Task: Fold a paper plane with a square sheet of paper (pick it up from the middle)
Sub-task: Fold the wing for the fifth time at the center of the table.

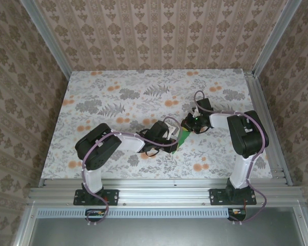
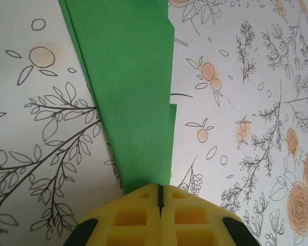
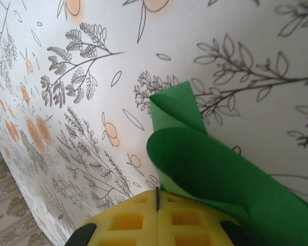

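Observation:
The square sheet of paper [image 1: 183, 138] is now a folded bright-green wedge, narrow like a paper plane, lying on the floral table between the two grippers. In the left wrist view the paper [image 2: 133, 77] lies flat with layered edges. It tapers down to my left gripper [image 2: 159, 190], which is shut with its yellow tips resting on the narrow end. In the right wrist view a flap of the paper [image 3: 205, 164] curls up over the right-hand finger [image 3: 195, 218] of my right gripper [image 3: 157, 193], which is shut. From above, the left gripper [image 1: 172, 138] and right gripper [image 1: 187, 126] nearly meet.
The floral tabletop [image 1: 118, 102] stretches out bare to the left and behind the paper. Aluminium rails [image 1: 159, 187] run along the near edge, and patterned walls [image 1: 159, 36] close the back and both sides.

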`<action>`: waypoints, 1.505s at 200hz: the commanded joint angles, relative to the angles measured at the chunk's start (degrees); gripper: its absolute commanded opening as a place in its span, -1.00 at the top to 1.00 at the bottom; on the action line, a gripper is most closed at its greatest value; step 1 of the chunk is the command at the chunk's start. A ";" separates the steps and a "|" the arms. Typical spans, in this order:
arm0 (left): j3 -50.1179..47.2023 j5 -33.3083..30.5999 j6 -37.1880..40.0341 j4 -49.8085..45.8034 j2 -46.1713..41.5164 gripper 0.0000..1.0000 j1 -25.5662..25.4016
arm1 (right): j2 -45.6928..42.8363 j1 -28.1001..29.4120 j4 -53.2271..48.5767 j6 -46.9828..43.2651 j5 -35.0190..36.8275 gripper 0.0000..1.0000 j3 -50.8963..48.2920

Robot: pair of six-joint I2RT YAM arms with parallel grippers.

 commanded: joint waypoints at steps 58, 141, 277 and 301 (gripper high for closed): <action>-6.03 0.60 0.67 -20.59 3.92 1.00 -1.38 | 5.10 -4.69 -0.60 -2.84 10.99 1.00 7.82; -2.90 1.53 0.47 -20.75 2.13 1.00 -1.37 | -3.07 -5.21 -4.11 -5.12 8.05 0.97 6.54; 10.69 -4.58 3.78 -34.91 -8.70 0.15 -1.50 | -28.62 -6.71 -12.98 -10.84 1.42 0.20 -16.23; 13.14 -6.87 5.24 -38.11 -8.09 0.12 -2.02 | -30.11 -6.76 -12.59 -10.41 0.87 0.14 -17.67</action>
